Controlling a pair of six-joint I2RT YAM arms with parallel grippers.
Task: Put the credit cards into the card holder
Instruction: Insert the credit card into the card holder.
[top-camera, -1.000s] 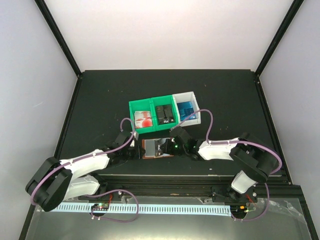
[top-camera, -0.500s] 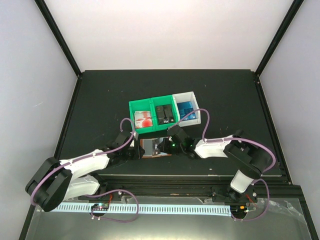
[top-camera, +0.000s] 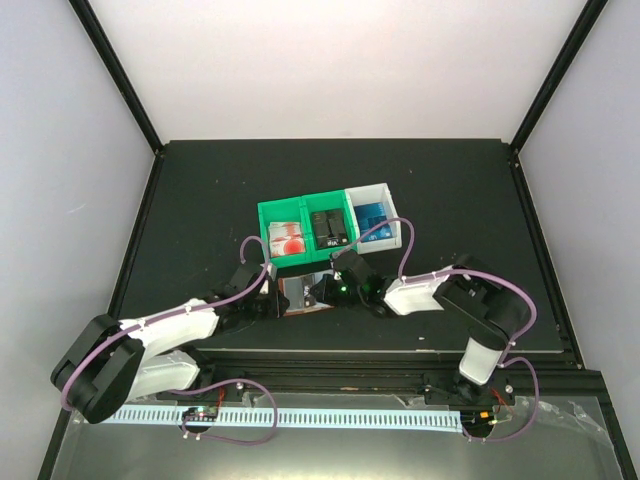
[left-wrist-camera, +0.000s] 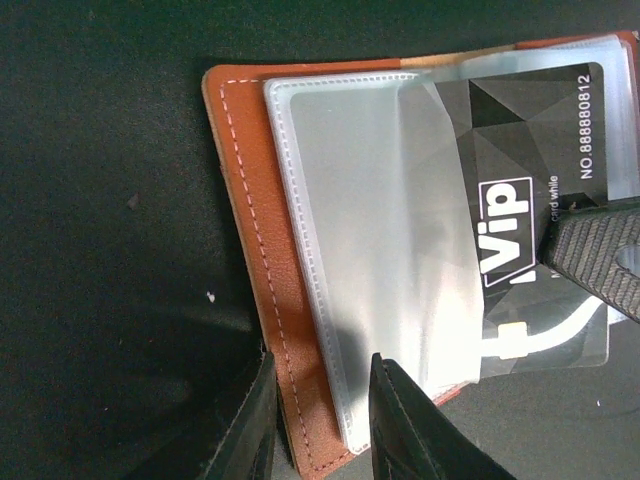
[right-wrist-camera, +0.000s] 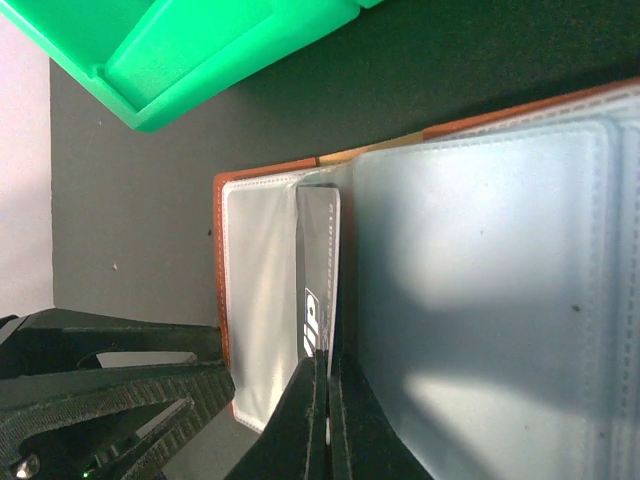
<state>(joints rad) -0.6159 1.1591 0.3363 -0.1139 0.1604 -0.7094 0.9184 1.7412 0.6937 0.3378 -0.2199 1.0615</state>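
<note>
The card holder (top-camera: 296, 297) lies open on the black table, reddish-brown leather (left-wrist-camera: 245, 200) with clear pockets (right-wrist-camera: 480, 300). My right gripper (top-camera: 326, 289) is shut on a black VIP credit card (left-wrist-camera: 520, 150) and holds it partly inside a clear pocket; in the right wrist view (right-wrist-camera: 326, 365) the card (right-wrist-camera: 318, 270) shows edge-on. One right finger (left-wrist-camera: 600, 265) shows in the left wrist view. My left gripper (left-wrist-camera: 322, 368) has its jaws a little apart over the holder's near corner, one finger on the clear sleeve. More cards lie in the bins: red-and-white (top-camera: 288, 238), black (top-camera: 330, 228), blue (top-camera: 374, 217).
A green two-compartment bin (top-camera: 266, 214) and a white bin (top-camera: 385, 190) stand just behind the card holder; the green bin's corner (right-wrist-camera: 200, 50) is close above the right gripper. The table's front edge runs right in front of both grippers.
My right gripper has moved left with the black card. The left arm has stayed still; the holder has shifted a little left.
</note>
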